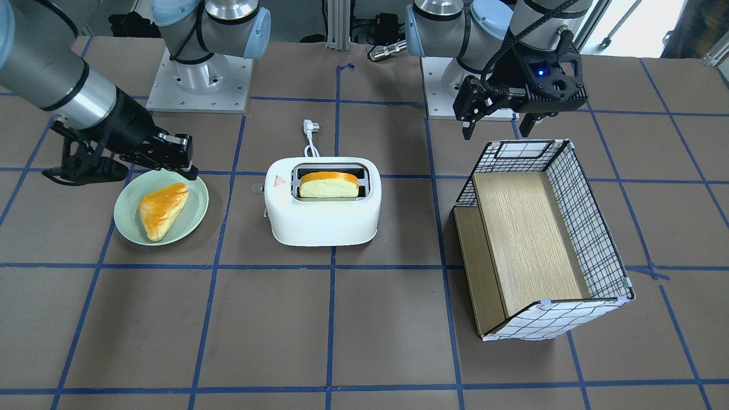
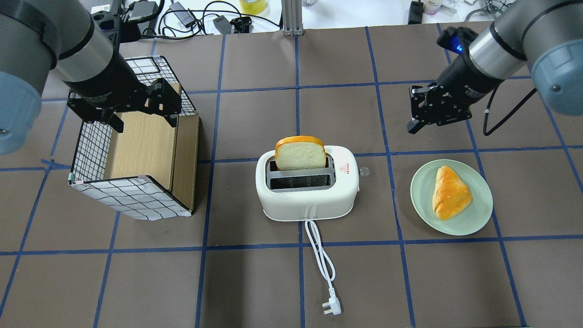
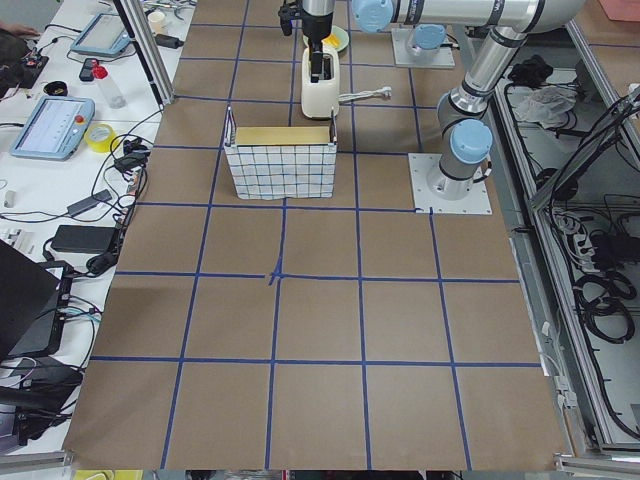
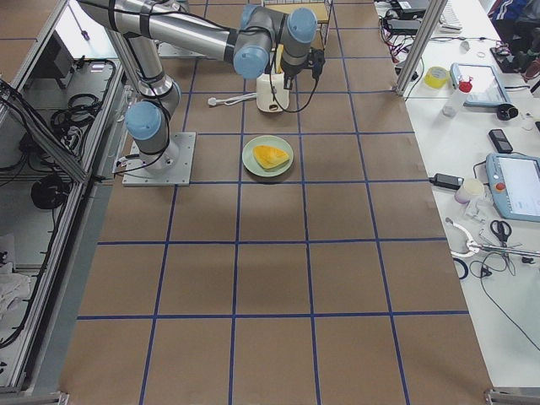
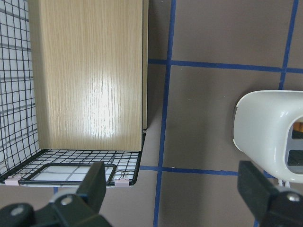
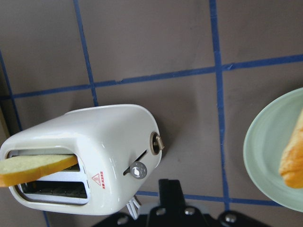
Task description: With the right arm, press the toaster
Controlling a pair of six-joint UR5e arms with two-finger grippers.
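On the near side of the matte brown table, gridded with blue tape, a white three-pin plug lies flat. Its smooth white cord runs in a loose loop up to the toaster.

The toaster sits mid-table, a glossy white plastic body with rounded corners, two slots and a red triangle sticker on top. A soft-looking bread slice with an orange crust stands tall out of the far slot, and the near slot is bare. A small round lever knob sits in a slanted slot on its right end, below a brass-coloured dial.

To the right lies a round pale-green plate carrying a glazed, golden triangular pastry. To the left, a black wire-grid basket with white checked lining and pale wood-grain panels rests tilted.

Farther off, the right gripper hangs above the table beyond the plate, well apart from the toaster. Its black fingers are pressed together and hold nothing. The left gripper hovers over the basket's far edge, jaws spread wide and empty.
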